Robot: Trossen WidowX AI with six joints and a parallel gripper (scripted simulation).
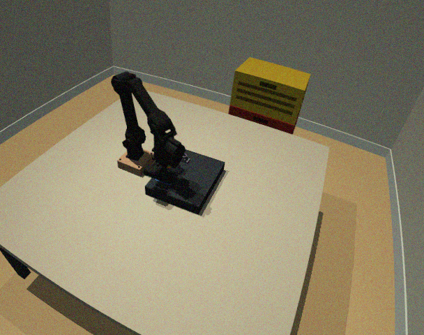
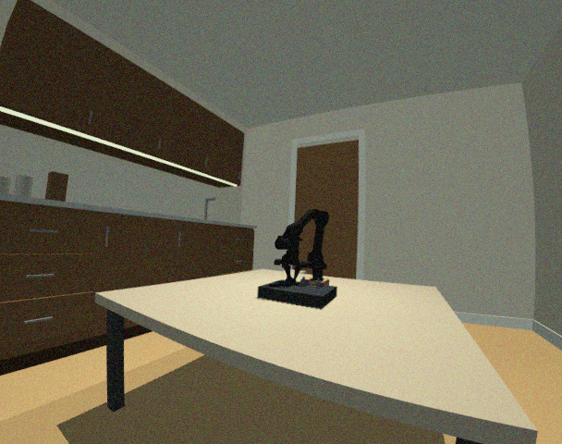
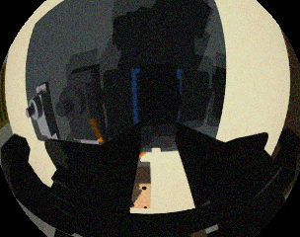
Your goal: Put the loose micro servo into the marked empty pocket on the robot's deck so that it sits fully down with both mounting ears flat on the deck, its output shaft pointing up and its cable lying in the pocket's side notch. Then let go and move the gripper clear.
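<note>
The robot's deck is a flat dark slab. My gripper points down, with its fingertips low over the deck. It is shut on the micro servo, whose body is too dark to make out between the fingers. Two blue lines run along a black area between the fingers in the wrist view; they look like the pocket marking. The pocket's interior, side notch and the servo's shaft and ears cannot be made out. How far down the servo sits cannot be told.
Two fitted units, one with a pale bracket and one darker, stand on the deck left of the fingers in the wrist view. An orange cable lies beside them. The arm's base stands near the deck's edge on the table.
</note>
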